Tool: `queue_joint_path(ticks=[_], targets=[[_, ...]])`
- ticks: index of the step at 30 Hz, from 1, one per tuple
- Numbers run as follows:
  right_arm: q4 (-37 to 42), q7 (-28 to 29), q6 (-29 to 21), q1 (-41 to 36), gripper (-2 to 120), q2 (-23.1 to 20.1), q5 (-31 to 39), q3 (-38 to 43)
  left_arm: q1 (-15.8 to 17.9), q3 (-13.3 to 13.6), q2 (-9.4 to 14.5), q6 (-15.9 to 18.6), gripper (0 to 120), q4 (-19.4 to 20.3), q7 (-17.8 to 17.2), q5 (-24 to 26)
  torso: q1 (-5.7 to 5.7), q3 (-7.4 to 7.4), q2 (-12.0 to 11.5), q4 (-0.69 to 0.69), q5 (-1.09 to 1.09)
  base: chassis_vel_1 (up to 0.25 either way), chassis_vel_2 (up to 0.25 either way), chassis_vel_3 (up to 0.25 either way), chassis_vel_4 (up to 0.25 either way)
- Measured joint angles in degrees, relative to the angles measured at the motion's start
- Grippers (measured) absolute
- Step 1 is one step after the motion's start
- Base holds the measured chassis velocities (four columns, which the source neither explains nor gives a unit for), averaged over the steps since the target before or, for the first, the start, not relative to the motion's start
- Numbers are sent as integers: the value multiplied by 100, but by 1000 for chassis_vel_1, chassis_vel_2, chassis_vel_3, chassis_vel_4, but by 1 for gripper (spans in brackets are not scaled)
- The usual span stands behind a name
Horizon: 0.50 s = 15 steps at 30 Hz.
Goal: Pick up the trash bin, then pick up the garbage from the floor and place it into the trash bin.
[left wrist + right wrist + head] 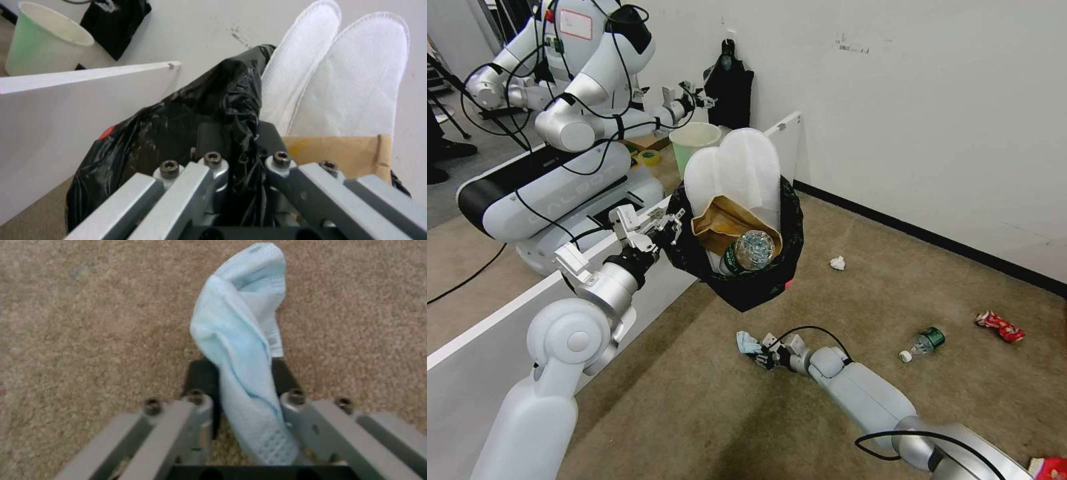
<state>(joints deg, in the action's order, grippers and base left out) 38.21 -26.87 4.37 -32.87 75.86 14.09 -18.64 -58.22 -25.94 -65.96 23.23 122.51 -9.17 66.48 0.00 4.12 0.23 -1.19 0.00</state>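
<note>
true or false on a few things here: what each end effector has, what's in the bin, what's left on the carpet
1. The left end effector grips the trash bin by its bagged rim. True.
2. The right end effector is empty. False: it is shut on the pale blue mask.
3. White slippers stand in the bin. True.
4. The paper wad is in the bin. False: it lies on the carpet.
5. A bottle lies on the carpet. True.
</note>
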Motion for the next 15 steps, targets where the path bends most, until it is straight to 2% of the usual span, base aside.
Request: queue_joint_path(ticks=[2,4,9,15], targets=[[55,-18,0,0,4,-31,14,48,20,22,-10,-3,4,-35,21,-30,0,0,0,0,0,0,0,0,0],[144,-23,0,-14,0,-69,26,84,27,29,-17,-6,4,-54,29,-47,0,1,0,0,0,0,0,0,0],[543,-49,46,-89,0,-245,9,258,29,29,-30,-12,4,-92,46,-65,0,0,0,0,0,0,0,0,0],[1101,-139,360,-161,0,-536,-194,750,79,30,-49,-19,4,-147,57,-75,0,0,1,0,2,0,0,0,0]])
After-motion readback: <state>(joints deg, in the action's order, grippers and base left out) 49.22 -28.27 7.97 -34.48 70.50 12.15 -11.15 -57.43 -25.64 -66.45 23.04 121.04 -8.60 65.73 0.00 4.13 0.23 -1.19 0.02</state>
